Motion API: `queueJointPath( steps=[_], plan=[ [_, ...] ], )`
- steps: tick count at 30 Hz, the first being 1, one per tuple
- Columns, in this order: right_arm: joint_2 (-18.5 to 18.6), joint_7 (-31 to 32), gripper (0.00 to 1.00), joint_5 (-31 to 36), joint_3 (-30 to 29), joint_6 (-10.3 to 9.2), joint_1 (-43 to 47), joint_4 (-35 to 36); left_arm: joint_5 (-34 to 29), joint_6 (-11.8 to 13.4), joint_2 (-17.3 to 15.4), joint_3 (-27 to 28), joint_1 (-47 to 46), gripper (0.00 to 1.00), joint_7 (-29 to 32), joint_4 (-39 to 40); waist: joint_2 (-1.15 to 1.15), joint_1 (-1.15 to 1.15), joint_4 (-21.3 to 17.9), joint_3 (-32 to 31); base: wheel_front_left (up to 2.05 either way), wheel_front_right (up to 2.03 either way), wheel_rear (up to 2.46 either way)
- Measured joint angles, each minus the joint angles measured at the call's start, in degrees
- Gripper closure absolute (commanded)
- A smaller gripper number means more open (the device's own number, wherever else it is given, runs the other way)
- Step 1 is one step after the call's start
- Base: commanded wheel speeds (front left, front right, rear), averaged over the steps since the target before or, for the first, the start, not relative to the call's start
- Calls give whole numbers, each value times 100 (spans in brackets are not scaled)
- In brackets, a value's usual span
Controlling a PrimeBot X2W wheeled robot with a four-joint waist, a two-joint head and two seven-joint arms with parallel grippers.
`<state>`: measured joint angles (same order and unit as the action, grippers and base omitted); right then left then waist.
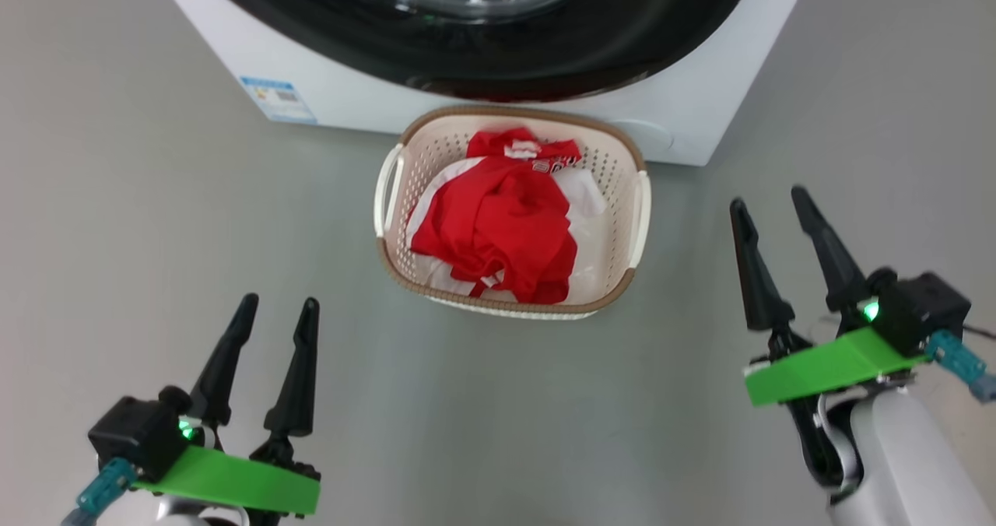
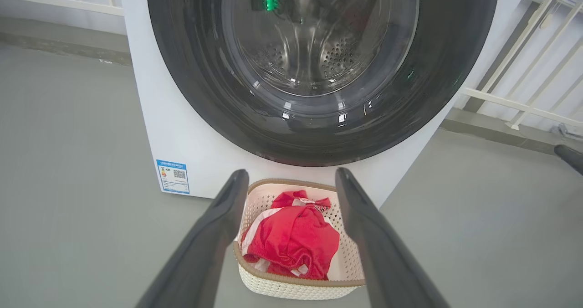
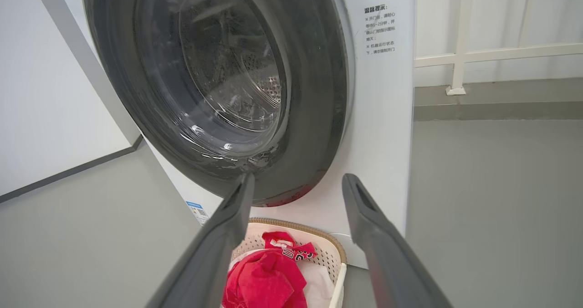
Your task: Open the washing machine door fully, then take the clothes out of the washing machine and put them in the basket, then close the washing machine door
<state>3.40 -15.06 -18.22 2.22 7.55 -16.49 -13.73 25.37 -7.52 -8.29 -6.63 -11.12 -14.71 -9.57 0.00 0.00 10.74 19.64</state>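
Note:
The white washing machine (image 1: 327, 75) stands at the top of the head view, its black-rimmed round door (image 1: 482, 36) flat against its front. Through the door glass (image 2: 319, 39) the steel drum shows. The cream basket (image 1: 622, 191) sits on the floor right before the machine, with the red and white clothes (image 1: 498, 222) piled inside. My left gripper (image 1: 276, 302) hovers open at the lower left, well short of the basket. Off to the basket's right my right gripper (image 1: 770, 198) is open too, with nothing between its fingers.
Grey floor (image 1: 117, 199) surrounds the basket and machine. A blue label sticker (image 1: 278, 99) marks the machine's lower left front. White railing (image 2: 524, 98) runs behind the machine on the right, and a white wall (image 3: 41, 94) stands on the other side.

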Motion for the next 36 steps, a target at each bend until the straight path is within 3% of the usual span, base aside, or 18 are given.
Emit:
queueJointPath(
  steps=[16,36],
  plan=[
    [-44,1,0,-289,-170,0,1190,99,-122,0,-40,105,469,0,0,-5,0,0,-374,-569,0,0,0],
    [-94,2,0,-348,-510,0,1902,346,-264,0,-99,261,1014,0,0,131,0,0,-697,-922,0,0,0]
  ],
)
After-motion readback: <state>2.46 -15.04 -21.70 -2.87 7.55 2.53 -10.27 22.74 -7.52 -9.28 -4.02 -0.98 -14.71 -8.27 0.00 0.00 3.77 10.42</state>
